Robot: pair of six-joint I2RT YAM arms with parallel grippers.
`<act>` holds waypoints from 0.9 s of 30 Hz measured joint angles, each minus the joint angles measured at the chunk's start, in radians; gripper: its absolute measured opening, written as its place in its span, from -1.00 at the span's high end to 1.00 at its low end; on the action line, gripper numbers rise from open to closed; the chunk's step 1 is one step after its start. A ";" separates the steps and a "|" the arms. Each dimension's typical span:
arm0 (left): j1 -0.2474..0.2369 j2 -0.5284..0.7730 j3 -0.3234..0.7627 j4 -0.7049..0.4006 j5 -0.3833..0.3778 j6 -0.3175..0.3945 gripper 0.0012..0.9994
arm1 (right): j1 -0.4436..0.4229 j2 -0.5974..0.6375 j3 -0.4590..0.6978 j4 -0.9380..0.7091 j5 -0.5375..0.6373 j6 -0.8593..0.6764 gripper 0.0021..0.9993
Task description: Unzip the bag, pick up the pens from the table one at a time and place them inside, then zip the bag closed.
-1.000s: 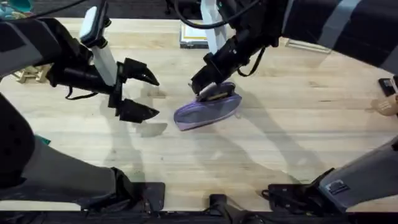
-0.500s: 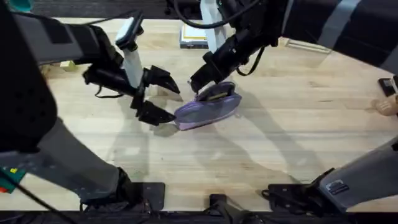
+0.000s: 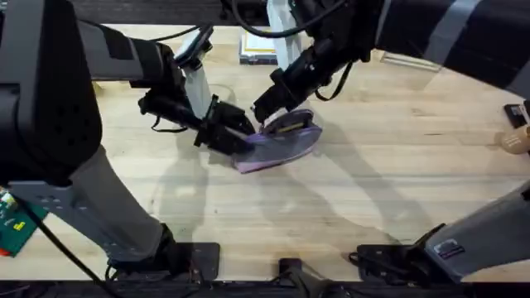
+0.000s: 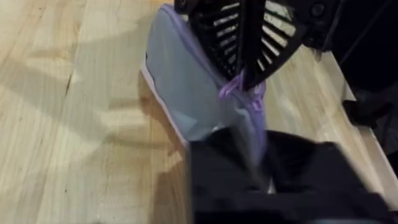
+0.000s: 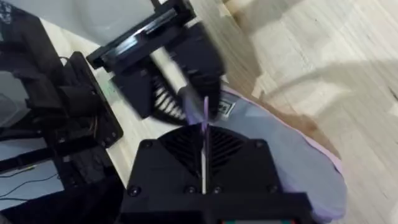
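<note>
- Overhead view: the bag (image 3: 277, 142) lies near the middle of the table (image 3: 397, 165), a grey pouch with lavender edging, its long side slanting from lower left to upper right. The left gripper (image 3: 238, 134) has its fingers at the bag's left end, touching the fabric; how far apart they stand cannot be told from here. The right gripper (image 3: 263, 112) reaches down from the far side and meets the bag's upper edge just beside the left one. A stack of flat things with a yellow label (image 3: 258, 48) sits at the table's far edge, behind the arms.
- Left wrist view: the bag (image 4: 186, 93) lies on the table (image 4: 68, 124) close ahead of the left gripper (image 4: 264, 165), whose dark fingers (image 4: 217, 174) are blurred and seem to lie on either side of the bag's near end. The purple zipper pull (image 4: 239, 93) rises from the bag's seam and is pinched in the ribbed black fingers of the right gripper (image 4: 245, 59).
- Right wrist view: the right gripper (image 5: 204, 140) has its fingers pressed narrowly together on the thin purple zipper pull (image 5: 204, 118). The bag (image 5: 298, 168) spreads below it on the table (image 5: 336, 68), and the left gripper (image 5: 193, 87) sits just beyond, at the bag's end.
</note>
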State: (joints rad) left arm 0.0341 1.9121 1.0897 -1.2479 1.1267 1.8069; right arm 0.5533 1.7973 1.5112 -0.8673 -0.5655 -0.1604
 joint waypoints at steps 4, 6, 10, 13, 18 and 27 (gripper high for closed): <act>0.002 0.000 0.000 0.007 -0.001 0.000 0.91 | -0.002 0.000 0.000 0.003 0.000 0.000 0.94; 0.002 0.000 0.000 0.008 -0.001 0.000 0.91 | -0.007 0.000 0.000 0.002 0.000 0.000 0.94; 0.002 0.000 0.000 0.010 0.003 0.000 0.91 | -0.034 0.000 0.000 -0.003 0.000 0.000 0.94; 0.002 0.000 0.000 0.011 0.008 0.000 0.91 | -0.068 0.000 0.000 -0.011 -0.009 0.000 0.94; 0.002 0.000 0.008 0.029 0.037 -0.001 0.91 | -0.146 0.000 0.000 -0.030 -0.067 0.000 0.94; 0.001 0.001 0.011 0.025 0.021 0.000 0.92 | -0.357 0.000 0.000 -0.069 -0.083 -0.020 0.94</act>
State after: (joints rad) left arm 0.0349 1.9133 1.1004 -1.2224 1.1477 1.8065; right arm 0.1961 1.7969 1.5112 -0.9359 -0.6488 -0.1800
